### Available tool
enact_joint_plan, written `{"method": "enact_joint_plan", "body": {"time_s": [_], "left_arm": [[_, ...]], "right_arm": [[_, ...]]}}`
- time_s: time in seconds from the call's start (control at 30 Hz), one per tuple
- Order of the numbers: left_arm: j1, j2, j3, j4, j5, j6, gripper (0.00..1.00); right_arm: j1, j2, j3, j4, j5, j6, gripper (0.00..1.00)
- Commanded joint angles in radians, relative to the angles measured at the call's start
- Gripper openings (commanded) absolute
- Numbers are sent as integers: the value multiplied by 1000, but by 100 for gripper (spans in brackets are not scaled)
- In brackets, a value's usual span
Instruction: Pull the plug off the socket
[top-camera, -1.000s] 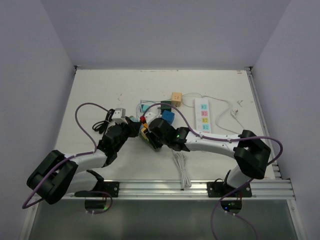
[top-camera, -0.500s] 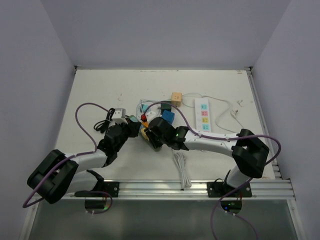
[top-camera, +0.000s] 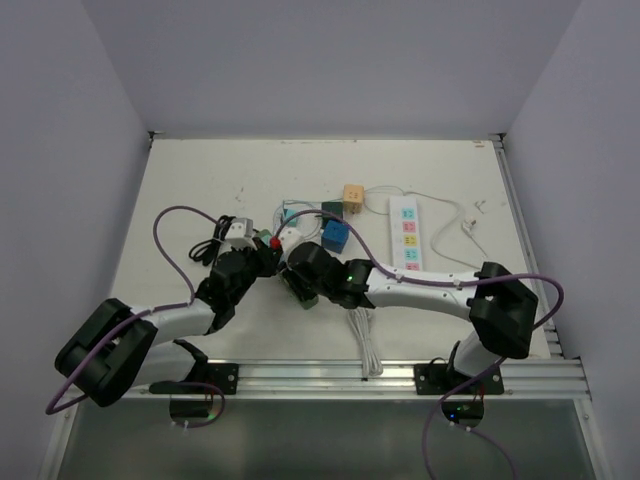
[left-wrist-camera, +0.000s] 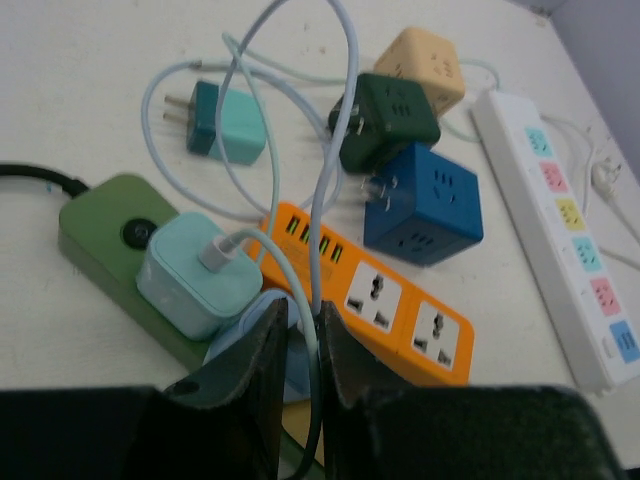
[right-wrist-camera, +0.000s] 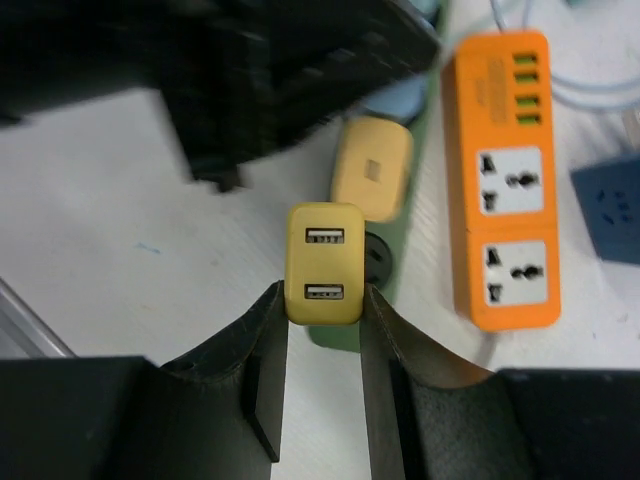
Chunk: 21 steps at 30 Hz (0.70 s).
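Note:
My right gripper is shut on a yellow USB plug and holds it just above the green power strip, clear of its round socket. A second yellow plug still sits in that strip. In the left wrist view the green strip carries a mint plug and a light blue plug. My left gripper is held above the strip, its narrow jaws closed around a pale blue cable. In the top view the two grippers, left and right, meet at mid-table.
An orange power strip lies right of the green one. A blue cube adapter, a dark green cube, a tan cube, a loose teal plug and a white strip lie beyond. Cables loop around them.
My right gripper has drawn back towards the near left with the yellow plug, which now hangs free of the green strip. The left gripper stays above the strip.

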Motion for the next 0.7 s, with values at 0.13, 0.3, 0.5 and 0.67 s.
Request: {"method": "enact_joint_plan", "body": {"time_s": [0.13,0.3,0.5,0.67], "left_arm": [[0,41,-43,-219,-33,8,20],[1,37,-43,-221,-34,5,20],[1,26,-37,-238,-28,3,24],[1,-17,-18,-276,-19,9,34]], "right_arm": [[126,41,157,18,211,-104,1],[100,-13,107,15,202,-75,2],[-33,-165,-66,70,87,-3,3],[-234,-254,-178,139,-91,69,8]]}}
